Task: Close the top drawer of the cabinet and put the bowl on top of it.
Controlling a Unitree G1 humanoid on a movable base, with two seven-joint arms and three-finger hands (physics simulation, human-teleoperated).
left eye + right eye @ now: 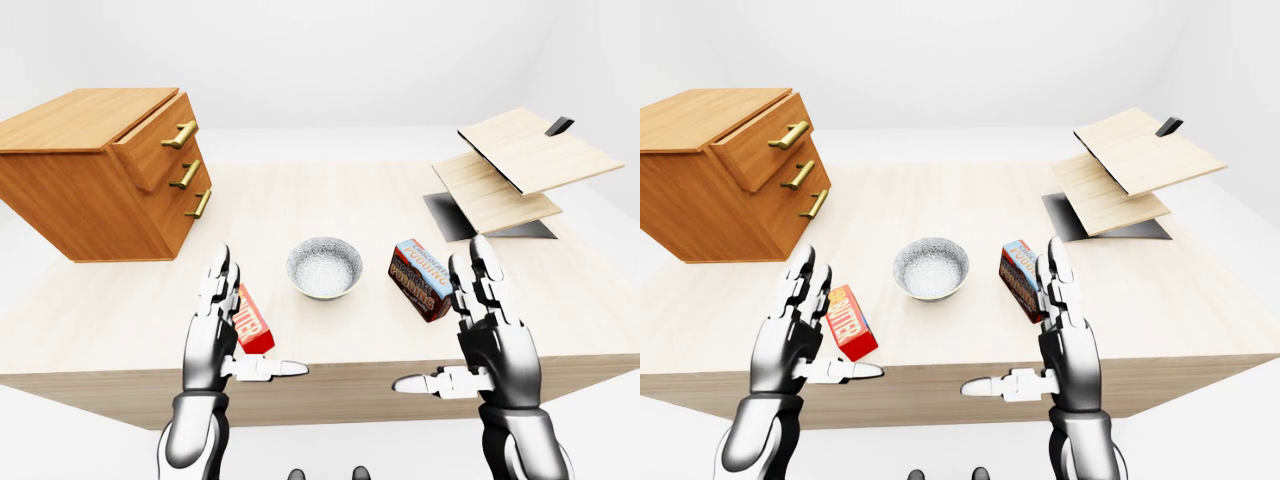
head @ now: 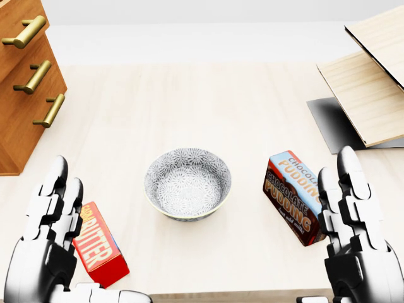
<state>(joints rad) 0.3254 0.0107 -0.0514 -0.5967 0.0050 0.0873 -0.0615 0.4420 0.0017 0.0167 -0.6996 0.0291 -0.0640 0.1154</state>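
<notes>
Bright, even, diffuse light fills all three views, and the white surroundings wash out almost to blank. The pale wooden table is lit flatly from above. The patterned grey ceramic bowl casts only a faint, soft shadow at its base. The orange-brown wooden cabinet has a light top and a darker side, and its brass bar handles gleam. Sharp white highlights sit on the glossy silver-and-black left robot hand and right robot hand. A dark grey patch lies under the tilted pale wood boards; whether it is shadow or mat I cannot tell. Everything is crisp, without blur, and the eye views stretch perspective toward their edges.
</notes>
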